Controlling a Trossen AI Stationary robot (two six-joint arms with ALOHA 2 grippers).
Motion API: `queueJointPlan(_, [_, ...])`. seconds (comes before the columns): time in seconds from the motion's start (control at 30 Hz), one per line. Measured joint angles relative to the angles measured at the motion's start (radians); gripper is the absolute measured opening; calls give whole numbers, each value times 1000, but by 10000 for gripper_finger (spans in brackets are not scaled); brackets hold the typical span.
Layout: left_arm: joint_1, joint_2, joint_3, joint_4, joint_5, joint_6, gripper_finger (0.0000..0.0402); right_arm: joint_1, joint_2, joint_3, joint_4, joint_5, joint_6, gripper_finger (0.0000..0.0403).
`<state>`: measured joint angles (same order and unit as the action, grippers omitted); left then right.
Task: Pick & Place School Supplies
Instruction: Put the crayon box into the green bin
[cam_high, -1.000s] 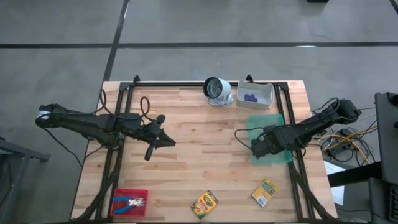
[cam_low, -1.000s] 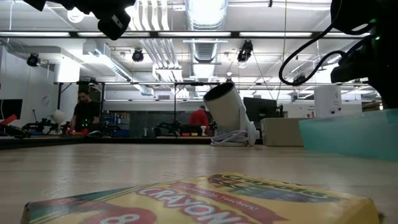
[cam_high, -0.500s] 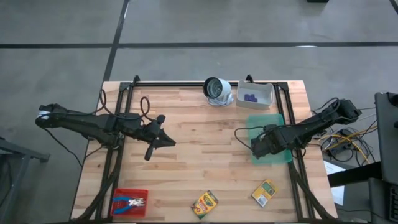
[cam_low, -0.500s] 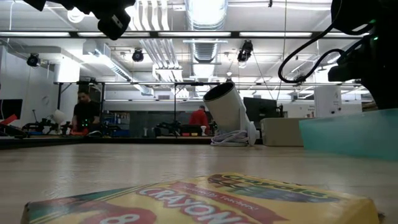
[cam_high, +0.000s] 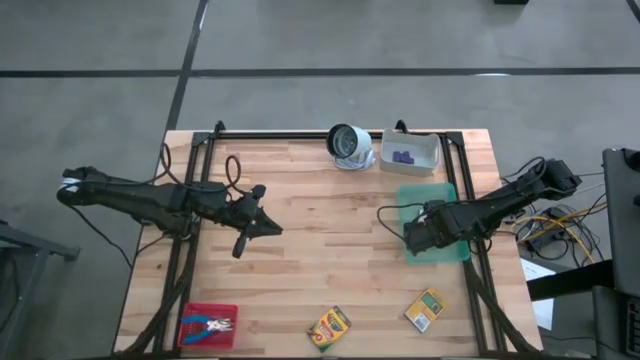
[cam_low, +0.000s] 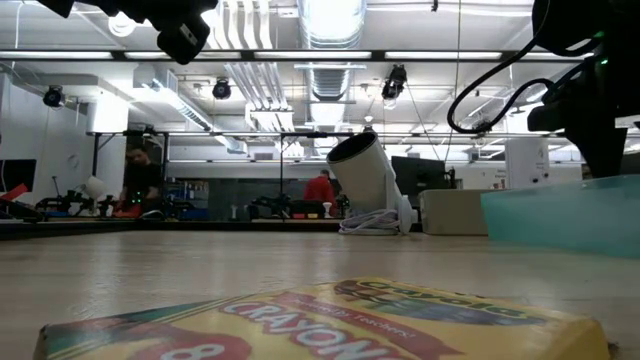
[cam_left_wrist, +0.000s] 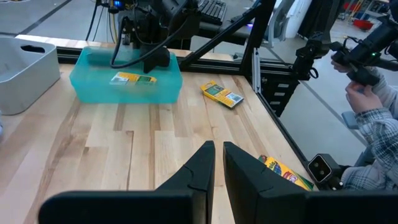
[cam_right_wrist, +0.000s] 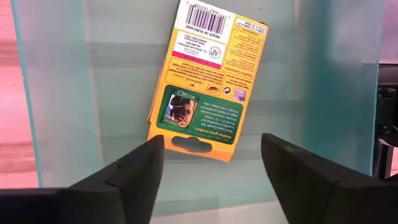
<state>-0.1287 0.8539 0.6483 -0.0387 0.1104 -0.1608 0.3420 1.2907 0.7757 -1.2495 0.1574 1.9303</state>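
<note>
Three crayon boxes are in play. One crayon box (cam_right_wrist: 202, 81) is seen lying flat on the floor of the green bin (cam_high: 432, 225), right of centre in the high view, with the right gripper (cam_right_wrist: 211, 165) poised just above it, fingers spread wide and nothing pinched between them. That box looks to be delivered. Two more are waiting along the bottom edge of the high view: a second crayon box (cam_high: 329, 327) at bottom centre and a third crayon box (cam_high: 425, 309) to its right, both flat on the wooden table (cam_high: 310, 200).

The left gripper (cam_left_wrist: 218, 163) is held above the table's left middle, fingers pressed almost together and nothing between them. The blue-handled tool (cam_high: 211, 325) is seen in the red tray (cam_high: 208, 326) at bottom left, and small purple pieces (cam_high: 403, 156) sit in the white bin (cam_high: 410, 152) at top centre.

Handling is judged easy: thin cardboard, light, fairly stiff but crushable under a hard squeeze, probably a little slick on its printed faces. A hold across the narrow width, near the middle of the long sides, would be favoured so that the box does not swing. Exact thickness cannot be read from above.
</note>
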Motion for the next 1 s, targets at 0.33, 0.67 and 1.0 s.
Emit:
queueJointPlan(0.33, [0, 0, 0, 0, 0, 0, 37, 0, 0, 0, 19, 0, 32, 299])
queueJointPlan(0.67, [0, 0, 0, 0, 0, 0, 37, 0, -1, 0, 172, 0, -345, 289])
queueJointPlan(1.0, [0, 0, 0, 0, 0, 0, 37, 27, -4, 1, 316, 237, -637, 273])
